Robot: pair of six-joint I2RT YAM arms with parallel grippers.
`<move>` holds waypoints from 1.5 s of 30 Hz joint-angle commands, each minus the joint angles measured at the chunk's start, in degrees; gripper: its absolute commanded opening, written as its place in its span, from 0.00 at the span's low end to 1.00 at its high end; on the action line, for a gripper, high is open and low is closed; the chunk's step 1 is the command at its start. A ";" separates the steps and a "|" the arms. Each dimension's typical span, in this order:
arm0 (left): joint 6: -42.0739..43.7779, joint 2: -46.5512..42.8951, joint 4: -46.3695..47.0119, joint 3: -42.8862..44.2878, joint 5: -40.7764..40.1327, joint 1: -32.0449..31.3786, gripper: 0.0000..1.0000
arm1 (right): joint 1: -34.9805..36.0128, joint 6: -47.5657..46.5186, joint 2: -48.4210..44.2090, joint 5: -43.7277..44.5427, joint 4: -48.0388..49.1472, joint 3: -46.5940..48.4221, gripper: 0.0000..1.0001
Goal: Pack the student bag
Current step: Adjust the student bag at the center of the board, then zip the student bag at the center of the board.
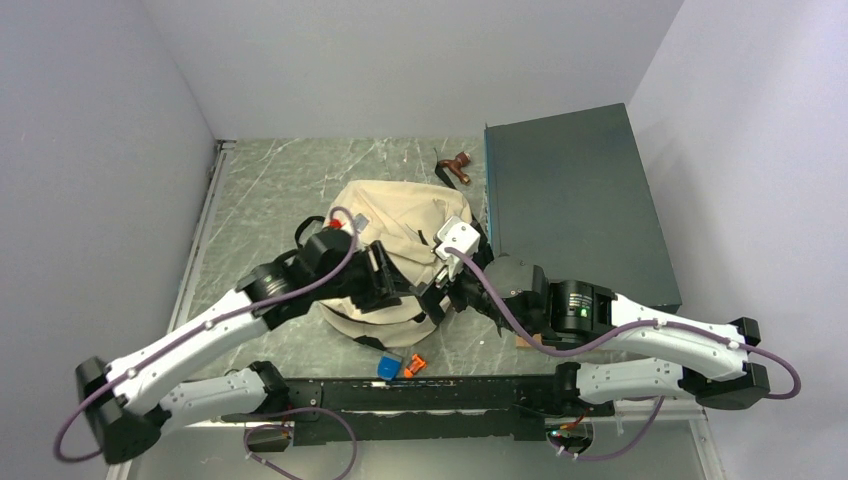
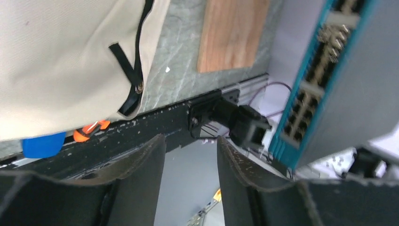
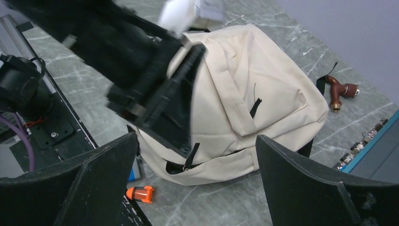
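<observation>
The student bag (image 1: 400, 215) lay slumped in the middle of the surface (image 1: 270, 190), its zip edge toward the arms. We judged the step to be opening that mouth. To do it well, the left end effector (image 2: 190, 141) should pinch one lip at the zip, not loose canvas. Its fingers stood partly apart and empty, and the bag was just beside them, not between. The right end effector (image 3: 196, 137) hovered over the bag, wide open and empty.

student bag (image 1: 400, 250) mid-table, flat box (image 1: 575, 210) right of it, small block (image 1: 386, 368) before it
</observation>
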 commanded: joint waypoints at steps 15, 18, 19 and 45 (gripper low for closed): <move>-12.26 28.43 -20.15 19.32 -8.82 -2.54 0.61 | 0.11 2.56 -11.08 -0.54 -1.93 -0.78 1.00; -12.61 31.48 -20.63 20.12 -8.60 -2.58 0.57 | 0.11 2.48 -11.48 -1.55 -2.29 -1.07 1.00; -12.83 32.50 -21.02 20.46 -8.48 -2.56 0.55 | 0.11 2.52 -11.57 -1.71 -2.37 -1.19 1.00; -5.77 24.18 -8.01 11.77 -15.20 -3.49 0.00 | 0.18 -8.76 -11.16 -9.75 -2.38 -5.87 1.00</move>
